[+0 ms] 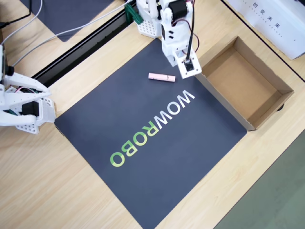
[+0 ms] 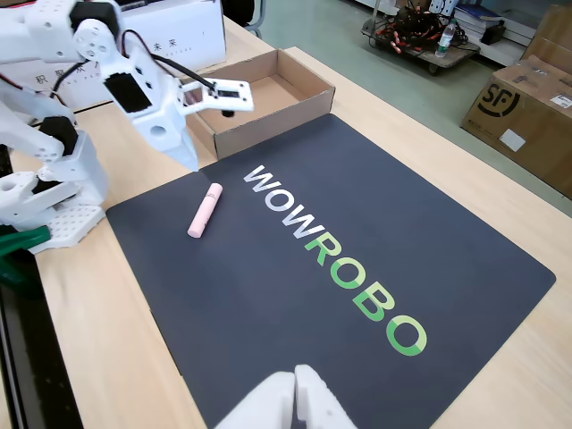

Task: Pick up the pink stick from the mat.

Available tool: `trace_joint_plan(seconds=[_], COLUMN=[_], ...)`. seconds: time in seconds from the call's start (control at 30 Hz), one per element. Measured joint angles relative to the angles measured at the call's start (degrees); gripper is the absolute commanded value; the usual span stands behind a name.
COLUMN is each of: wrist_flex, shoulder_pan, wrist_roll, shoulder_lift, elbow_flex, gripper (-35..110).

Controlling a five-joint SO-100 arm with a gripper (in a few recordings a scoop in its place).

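Hovering over the mat's edge, your fingers point(image 2: 183, 147) carry nothing and the pink stick point(image 2: 205, 210) lies free.

You have the pale wooden surface point(image 2: 107, 295) under everything, and on it the dark mat point(image 2: 295, 322) with its WOWROBO lettering point(image 2: 335, 268) spreads out below and ahead of the fingers. Right beside the fingers, in the fixed view just behind them, sits the open cardboard box point(image 2: 268, 98), touching the mat's border. The white arm point(image 1: 174, 28) reaches down from its base to the mat's corner. The stick rests flat on the mat just beside the fingers' tip, near the letter W and apart from it. The fingers point(image 1: 183, 67) are pressed together.
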Motion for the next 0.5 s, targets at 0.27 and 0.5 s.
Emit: trace_joint_plan(seconds=[0.27,0.5], wrist_flex=[0.1,1.5], shoulder_pan=[6.6,11.5], wrist_roll=[14.2,24.9], shoulder_lift=[-7.5,-9.8], elbow_flex=[-9.3,-10.5], gripper=[0,0])
